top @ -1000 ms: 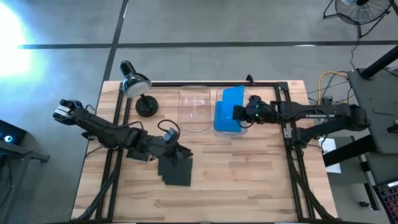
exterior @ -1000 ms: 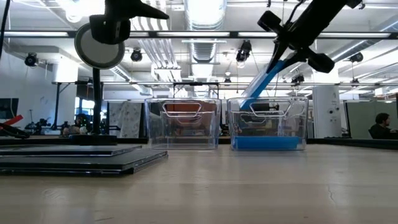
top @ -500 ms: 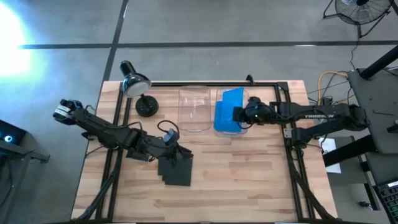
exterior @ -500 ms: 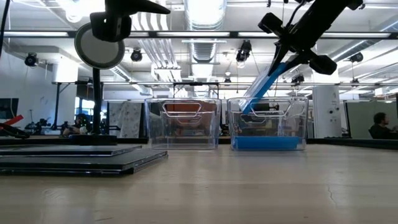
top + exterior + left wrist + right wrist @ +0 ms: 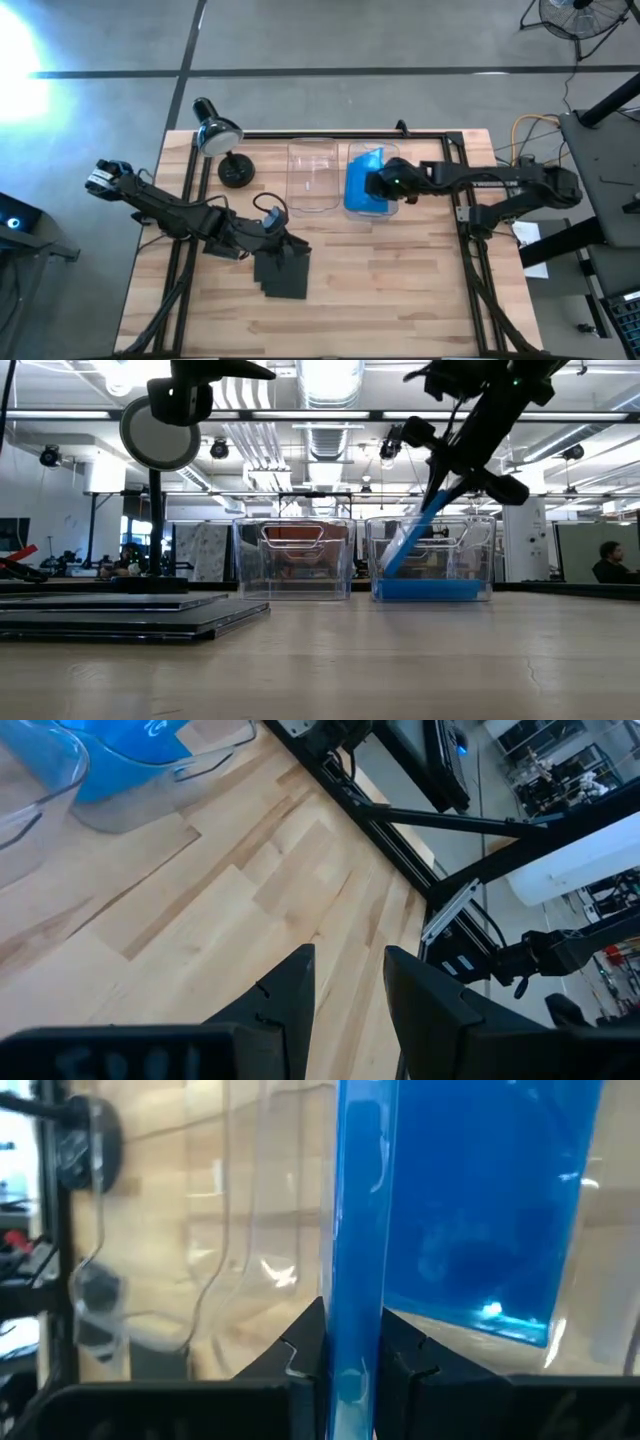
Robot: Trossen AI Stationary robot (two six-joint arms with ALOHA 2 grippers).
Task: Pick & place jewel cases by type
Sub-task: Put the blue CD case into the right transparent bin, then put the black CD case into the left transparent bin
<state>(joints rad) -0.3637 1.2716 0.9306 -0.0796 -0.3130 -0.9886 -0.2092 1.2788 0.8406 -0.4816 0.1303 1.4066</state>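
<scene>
Your right gripper pinches a blue case edge-on, tilted into the right bin so it drops onto the blue ones there. Your left gripper, fingers slightly apart and empty, waits over the dark cases.

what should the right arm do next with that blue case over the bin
Probably lower a little further, then open. The right pincer is shut on a blue jewel case that slants into the right-hand clear bin, its low end already inside above the blue cases lying on the bottom. The left pincer waits by the dark cases.
</scene>
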